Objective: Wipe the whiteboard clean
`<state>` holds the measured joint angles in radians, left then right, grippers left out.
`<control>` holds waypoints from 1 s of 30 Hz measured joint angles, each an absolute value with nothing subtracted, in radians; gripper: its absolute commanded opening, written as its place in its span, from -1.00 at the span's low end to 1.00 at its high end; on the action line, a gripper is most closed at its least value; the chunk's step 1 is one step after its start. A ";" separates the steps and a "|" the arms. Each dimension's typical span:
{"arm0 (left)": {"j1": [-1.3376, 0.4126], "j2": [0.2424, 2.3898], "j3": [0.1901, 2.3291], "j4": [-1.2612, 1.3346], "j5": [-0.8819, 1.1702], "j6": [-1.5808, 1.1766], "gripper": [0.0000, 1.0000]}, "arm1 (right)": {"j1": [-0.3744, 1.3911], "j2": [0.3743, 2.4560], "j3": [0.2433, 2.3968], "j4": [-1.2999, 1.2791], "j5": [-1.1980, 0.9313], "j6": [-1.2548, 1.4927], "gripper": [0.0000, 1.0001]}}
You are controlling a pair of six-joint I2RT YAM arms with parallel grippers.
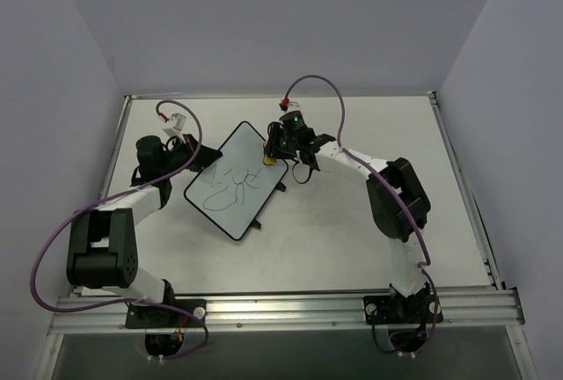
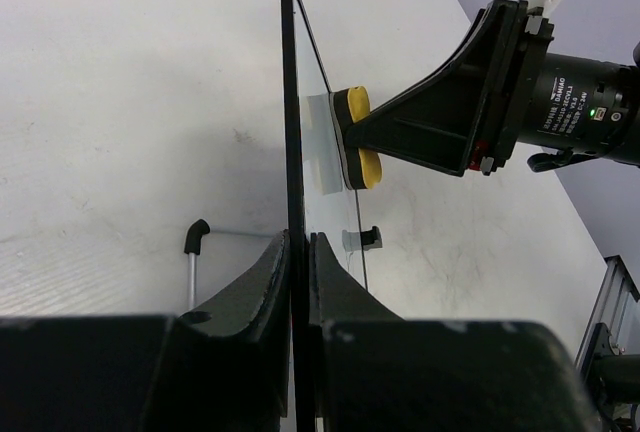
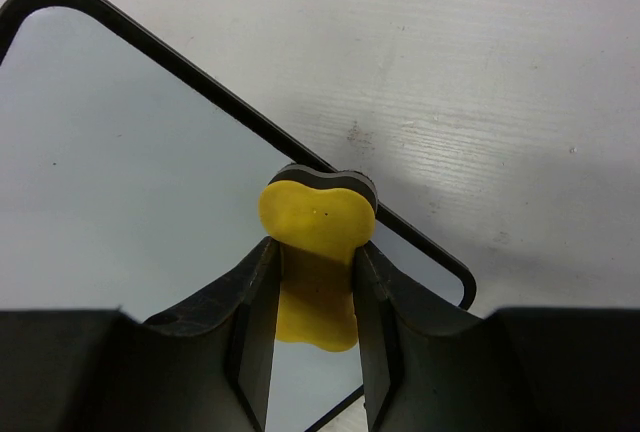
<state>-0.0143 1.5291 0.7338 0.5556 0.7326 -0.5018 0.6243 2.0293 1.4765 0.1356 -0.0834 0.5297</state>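
Same build on both: left arm (image 1: 110, 244) and right arm (image 1: 396, 200) are white links with chunky black joint housings. A purple cable (image 1: 312, 78) loops off each, and a green LED (image 1: 296, 119) is lit on the right wrist. Fingers (image 3: 245, 317) are matte black and wedge-shaped.

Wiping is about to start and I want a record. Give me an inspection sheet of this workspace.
Surface: white table, lightly scuffed.
Job's things: whiteboard set diagonally, dark scribbles not yet erased; yellow eraser against its upper-right edge.
Clutter: nothing seen.
Grippers: left gripper shut on the whiteboard's edge; right gripper shut on the yellow eraser.
Cables: purple cables loop from both arms, clear of the board.
Surroundings: white walls; aluminium rail at the near edge.
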 measured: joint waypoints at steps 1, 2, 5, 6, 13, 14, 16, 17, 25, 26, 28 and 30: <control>-0.015 1.529 0.734 0.556 0.733 -0.501 -0.95 | 0.625 2.029 1.478 0.134 -0.083 0.530 -1.00; -0.015 1.529 0.734 0.556 0.733 -0.500 -0.95 | 0.625 2.029 1.478 0.134 -0.083 0.529 -1.00; -0.015 1.529 0.734 0.556 0.732 -0.496 -0.95 | 0.625 2.029 1.477 0.134 -0.083 0.530 -1.00; -0.015 1.529 0.734 0.556 0.732 -0.495 -0.95 | 0.625 2.029 1.476 0.136 -0.083 0.530 -1.00; -0.015 1.529 0.734 0.549 0.722 -0.492 -0.95 | 0.625 2.025 1.424 0.208 -0.083 0.543 -1.00; -0.015 1.529 0.734 0.548 0.722 -0.492 -0.95 | 0.625 2.023 1.417 0.219 -0.083 0.546 -1.00; -0.015 1.529 0.734 0.548 0.721 -0.492 -0.95 | 0.624 2.017 1.400 0.233 -0.083 0.550 -1.00; -0.015 1.529 0.734 0.548 0.721 -0.492 -0.95 | 0.623 2.015 1.392 0.238 -0.083 0.551 -1.00; -0.016 1.529 0.734 0.548 0.721 -0.490 -0.95 | 0.615 1.988 1.324 0.263 -0.086 0.557 -1.00; -0.016 1.529 0.735 0.548 0.721 -0.490 -0.95 | 0.612 1.985 1.316 0.265 -0.086 0.557 -1.00; -0.018 1.529 0.738 0.546 0.720 -0.489 -0.95 | 0.607 1.982 1.301 0.266 -0.088 0.558 -1.00; -0.019 1.529 0.738 0.546 0.720 -0.489 -0.95 | 0.603 1.979 1.291 0.266 -0.089 0.558 -1.00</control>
<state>-0.0189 1.5288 0.7380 0.5461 0.7200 -0.4889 0.6025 1.9785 1.2915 0.2661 -0.0887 0.5575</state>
